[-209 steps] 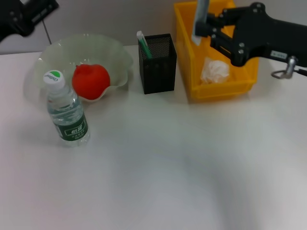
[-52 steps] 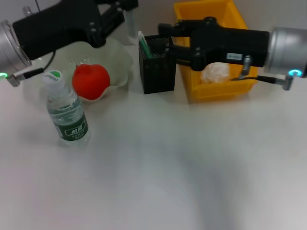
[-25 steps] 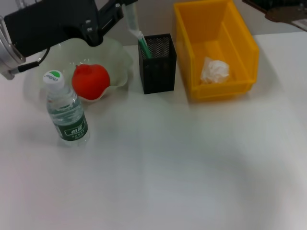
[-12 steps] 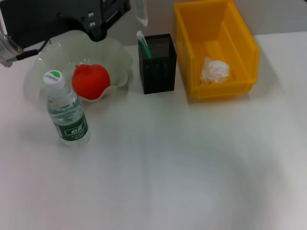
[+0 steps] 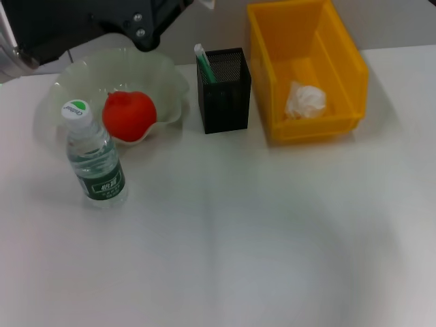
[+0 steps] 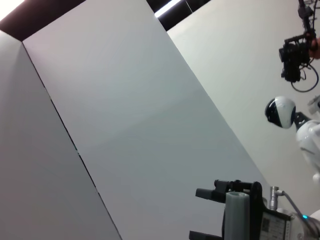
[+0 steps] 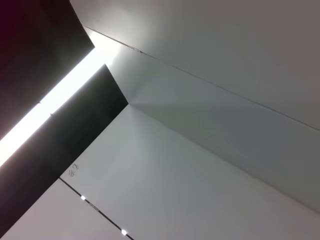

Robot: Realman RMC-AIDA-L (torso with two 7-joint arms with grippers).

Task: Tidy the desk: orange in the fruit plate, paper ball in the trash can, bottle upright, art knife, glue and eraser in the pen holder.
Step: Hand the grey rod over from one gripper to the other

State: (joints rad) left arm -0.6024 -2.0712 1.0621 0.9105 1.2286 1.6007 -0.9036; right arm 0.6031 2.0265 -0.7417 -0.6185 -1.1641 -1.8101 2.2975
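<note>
The orange (image 5: 129, 116) lies in the pale green fruit plate (image 5: 163, 71) at the back left. In front of the plate the bottle (image 5: 95, 160) stands upright with its cap on. A green and white stick (image 5: 203, 63) pokes out of the black mesh pen holder (image 5: 225, 95). The paper ball (image 5: 304, 100) rests inside the yellow trash can (image 5: 344, 61). My left gripper (image 5: 191, 3) is high at the top edge, above and left of the pen holder, shut on the pale glue stick (image 6: 236, 217). The right arm is out of view, and no eraser shows.
The white desk (image 5: 259, 238) stretches bare across the front and right. The left arm's black body (image 5: 82, 20) hangs over the back of the fruit plate. The right wrist view holds only walls and ceiling.
My right arm pulled away from the pen holder and left the view. The left arm rose toward the top edge with the glue stick, which now barely shows in the head view.
</note>
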